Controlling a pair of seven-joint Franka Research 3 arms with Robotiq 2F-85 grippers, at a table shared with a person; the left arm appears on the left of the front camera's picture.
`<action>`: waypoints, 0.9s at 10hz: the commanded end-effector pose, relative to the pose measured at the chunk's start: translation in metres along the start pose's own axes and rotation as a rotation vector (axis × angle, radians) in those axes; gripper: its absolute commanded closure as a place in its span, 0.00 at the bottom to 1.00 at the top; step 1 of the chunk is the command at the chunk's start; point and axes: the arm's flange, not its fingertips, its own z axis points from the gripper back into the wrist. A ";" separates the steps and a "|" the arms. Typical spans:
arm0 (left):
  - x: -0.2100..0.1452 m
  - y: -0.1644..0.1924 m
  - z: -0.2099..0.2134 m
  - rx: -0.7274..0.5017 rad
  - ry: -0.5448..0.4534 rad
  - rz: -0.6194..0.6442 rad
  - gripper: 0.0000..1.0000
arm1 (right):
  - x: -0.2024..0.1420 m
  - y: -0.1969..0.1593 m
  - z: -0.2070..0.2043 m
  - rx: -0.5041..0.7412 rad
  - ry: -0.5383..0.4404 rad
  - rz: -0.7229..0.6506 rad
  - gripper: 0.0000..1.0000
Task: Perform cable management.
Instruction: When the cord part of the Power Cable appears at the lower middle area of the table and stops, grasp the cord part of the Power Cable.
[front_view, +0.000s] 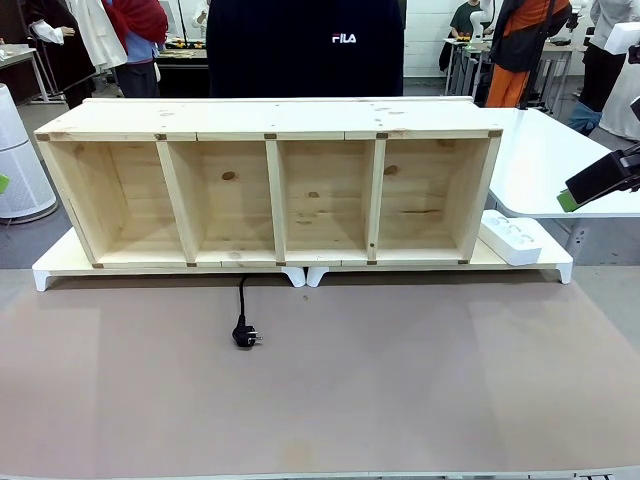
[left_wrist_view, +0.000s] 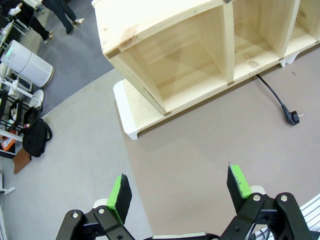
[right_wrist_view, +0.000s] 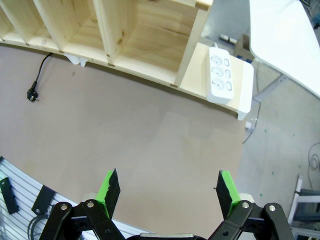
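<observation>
On the desk (front_view: 400, 400) the cable (front_view: 241, 300) lay loose; left tool (left_wrist_view: 180, 192) and right tool (right_wrist_view: 167, 192) gaped empty. The cable looked best pinched just behind its plug (front_view: 246, 336).

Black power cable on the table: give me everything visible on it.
The cable is a thin, flexible black cord, rubbery-looking. Its visible stretch emerges from under the front edge of the wooden shelf, below the second compartment from the robot's left, and runs toward the robot with a slight bend. It ends in a chunky round black plug with metal pins, lying loose on the brown table surface. Nothing grips it; its other end is hidden.
</observation>
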 end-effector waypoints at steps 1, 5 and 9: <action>0.001 -0.001 0.000 0.002 -0.003 0.006 0.00 | 0.000 0.000 0.000 0.000 0.000 0.000 0.00; 0.001 -0.001 0.000 0.002 -0.003 0.006 0.00 | 0.047 0.064 0.004 0.058 0.036 0.144 0.00; 0.001 -0.001 0.000 0.002 -0.003 0.006 0.00 | 0.087 0.141 -0.021 0.122 0.061 0.076 0.00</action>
